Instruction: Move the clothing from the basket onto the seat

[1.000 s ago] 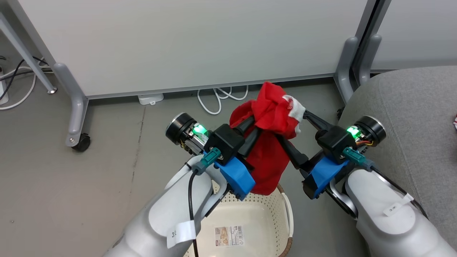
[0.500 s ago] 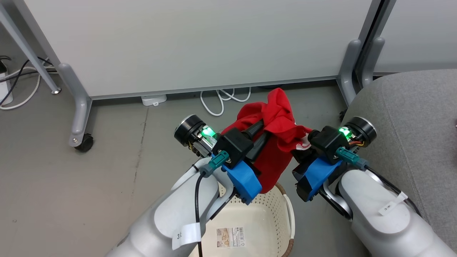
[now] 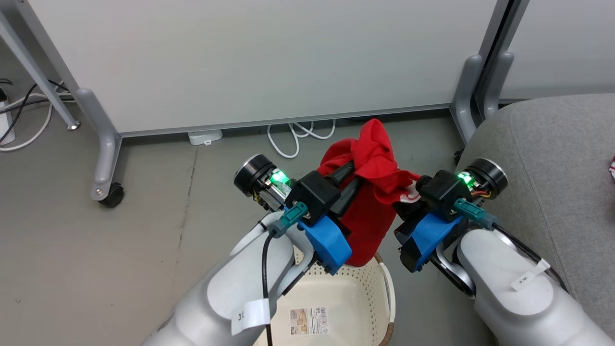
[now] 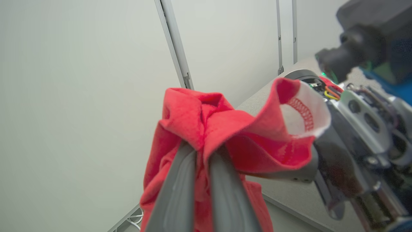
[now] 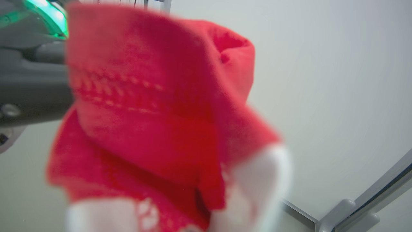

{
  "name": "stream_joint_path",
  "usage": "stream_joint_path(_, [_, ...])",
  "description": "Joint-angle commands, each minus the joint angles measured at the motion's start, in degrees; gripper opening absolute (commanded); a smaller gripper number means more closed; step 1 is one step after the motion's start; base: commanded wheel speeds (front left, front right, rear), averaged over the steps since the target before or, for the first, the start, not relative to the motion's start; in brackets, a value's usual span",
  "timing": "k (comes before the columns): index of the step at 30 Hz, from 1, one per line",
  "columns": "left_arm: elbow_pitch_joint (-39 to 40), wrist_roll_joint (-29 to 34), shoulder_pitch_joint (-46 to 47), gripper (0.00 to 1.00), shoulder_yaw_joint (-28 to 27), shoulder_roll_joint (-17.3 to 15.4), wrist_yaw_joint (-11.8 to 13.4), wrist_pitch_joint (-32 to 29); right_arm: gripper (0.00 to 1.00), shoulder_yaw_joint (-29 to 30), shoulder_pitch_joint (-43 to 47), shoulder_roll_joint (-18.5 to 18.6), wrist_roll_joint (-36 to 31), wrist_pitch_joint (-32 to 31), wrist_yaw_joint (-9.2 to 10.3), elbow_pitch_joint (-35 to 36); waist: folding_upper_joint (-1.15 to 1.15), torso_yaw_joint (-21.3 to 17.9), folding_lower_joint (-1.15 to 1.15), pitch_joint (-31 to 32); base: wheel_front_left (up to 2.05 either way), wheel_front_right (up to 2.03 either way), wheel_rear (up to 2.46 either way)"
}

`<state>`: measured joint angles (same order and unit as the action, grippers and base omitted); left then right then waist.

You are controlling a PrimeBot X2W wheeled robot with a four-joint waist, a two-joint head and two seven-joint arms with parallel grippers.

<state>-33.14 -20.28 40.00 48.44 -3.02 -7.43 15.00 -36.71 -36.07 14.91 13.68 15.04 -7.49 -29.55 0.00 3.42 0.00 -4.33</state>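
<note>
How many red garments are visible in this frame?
2: one garment held by the left gripper above the basket; a red-and-white scrap, likely another, on the seat at far right. Others may be hidden.

Grey floor (image 3: 96,269) beneath white partition panels (image 3: 259,57) on castored legs (image 3: 103,158), white cables (image 3: 293,137) trailing.

A pale partition panel (image 3: 264,57) stands on grey legs, one with a black caster (image 3: 111,194). On the grey floor (image 3: 86,269) beneath its edge lie a looped white cable (image 3: 300,130) and a small white box (image 3: 205,136)
</note>
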Motion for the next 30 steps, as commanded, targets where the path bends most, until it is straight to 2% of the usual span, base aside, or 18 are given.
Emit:
stream_joint_path(1, [-0.09,-0.36,0.39,0.0,-0.33,0.02,-0.05,0.27,0.0,0.16,0.59,0.12,0.23,0.22,-0.01,0.16,0.0,-0.03,0.0,-0.01,0.0,0.0,0.0])
stream_joint_path(2, [-0.14,-0.35,0.37,0.0,-0.54,0.0,-0.05,0.27,0.0,0.25,0.64,0.12,0.22,0.22,-0.01,0.18,0.0,-0.05,0.0,-0.05,0.0,0.0,0.0])
stream_joint_path(3, [-0.2,-0.24,0.36,0.36,-0.74,0.0,-0.05,0.27,0.0,0.41,0.64,0.13,0.21,0.22,-0.01,0.2,0.0,-0.05,0.0,-0.14,0.0,0.0,0.0])
stream_joint_path(4, [-0.28,-0.01,0.35,1.0,-0.89,0.0,-0.05,0.27,0.0,0.7,0.65,0.11,0.23,0.22,-0.01,0.2,0.0,-0.06,0.0,-0.24,0.0,0.0,0.0])
stream_joint_path(17, [-0.02,2.09,-0.69,1.0,-2.5,-0.4,-0.05,0.27,0.0,8.38,2.75,-0.21,-0.66,0.23,-0.01,1.21,0.0,-0.97,0.0,-2.37,0.0,0.0,0.0])
stream_joint_path(23, [-0.07,2.35,-1.16,1.0,-2.5,-0.95,-0.05,0.27,0.0,12.36,3.95,-0.54,-1.54,0.23,-0.01,2.05,0.0,-3.39,0.0,-3.7,0.0,0.0,0.0])
stream_joint_path(30, [-0.22,2.59,-1.74,1.0,-1.47,-1.4,-0.05,0.26,0.0,17.67,5.1,-1.24,-2.32,0.23,-0.01,3.61,0.0,-7.93,0.0,-6.08,0.0,0.0,0.0])
